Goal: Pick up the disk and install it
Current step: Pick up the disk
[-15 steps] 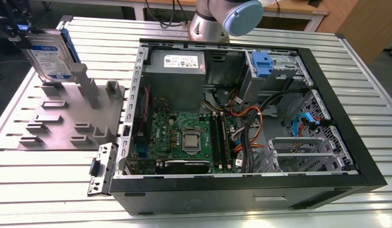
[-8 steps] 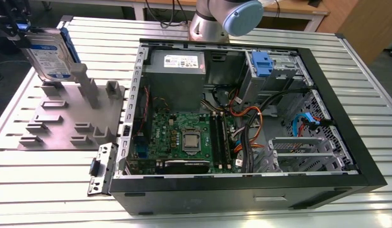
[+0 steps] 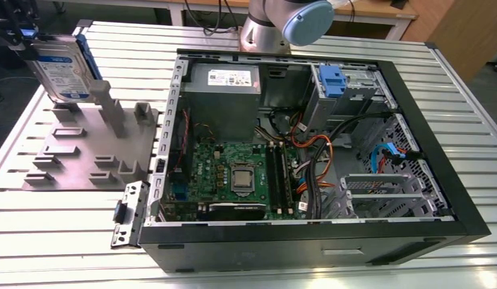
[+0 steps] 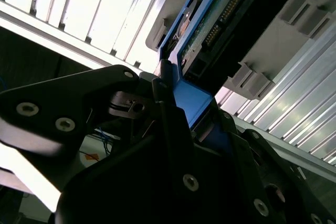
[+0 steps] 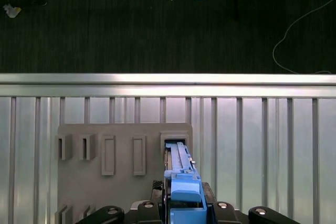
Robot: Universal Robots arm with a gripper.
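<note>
Ribbed aluminium table [image 3: 64, 241], grey fixture plate [image 3: 80, 150] at the exterior view's left, open computer case [image 3: 257, 244] beside it. Grips the disk [image 3: 62, 71] by its blue bracket, gripper [image 4: 191, 106] closed on it, upright over the plate's end slot, apart from the case.

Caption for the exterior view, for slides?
Gripper grips the disk upright at the grey fixture, beside the open computer case.

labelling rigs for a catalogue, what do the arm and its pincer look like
The arm is a silver-grey tube with a rounded pale blue joint cap. The pincer is matte black, built of angular linked plates dotted with silver screw heads.
</note>
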